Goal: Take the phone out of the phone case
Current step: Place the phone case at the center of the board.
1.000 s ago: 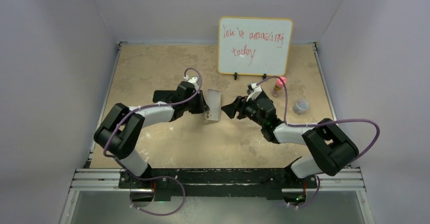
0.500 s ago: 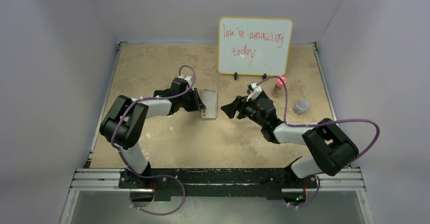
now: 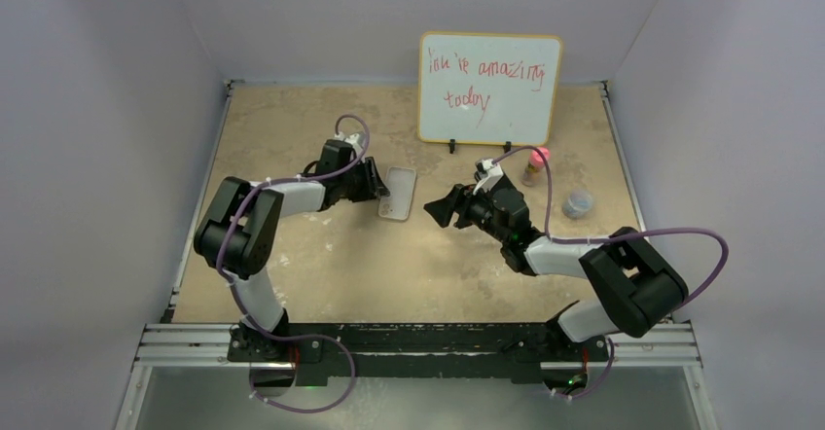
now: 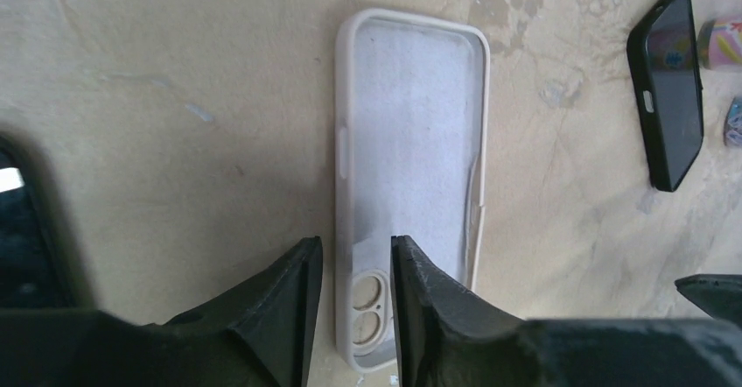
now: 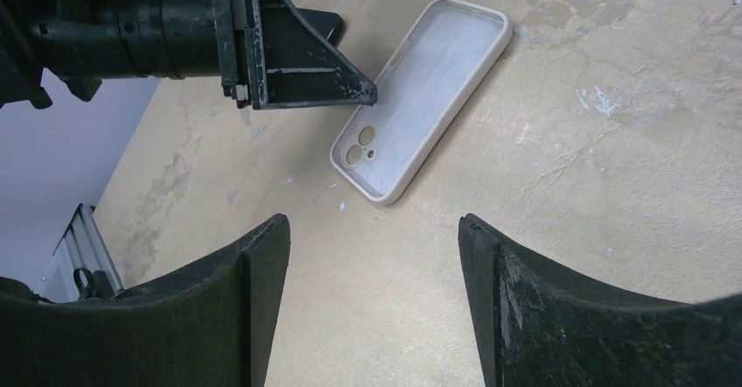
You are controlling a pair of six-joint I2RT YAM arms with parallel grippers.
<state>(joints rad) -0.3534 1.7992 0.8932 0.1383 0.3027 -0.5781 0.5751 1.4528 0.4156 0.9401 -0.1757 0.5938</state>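
The white phone case (image 3: 400, 194) lies flat and empty on the tan table, inside facing up, also in the left wrist view (image 4: 411, 133) and the right wrist view (image 5: 420, 98). My left gripper (image 3: 381, 189) (image 4: 354, 240) is slightly open, its jaws straddling the case's rim at the camera-hole end without pinching it. The black phone (image 4: 669, 89) lies bare on the table to the right of the case; in the top view I cannot make it out. My right gripper (image 3: 433, 208) (image 5: 371, 221) is wide open and empty, just right of the case.
A whiteboard (image 3: 489, 88) with red writing stands at the back. A small bottle with a pink cap (image 3: 534, 167) and a small grey jar (image 3: 578, 202) stand at the right, behind my right arm. White walls enclose the table.
My left gripper lowered the tilted case flat onto the table, shifted back and left, and loosened its hold on it. My right arm has not moved.
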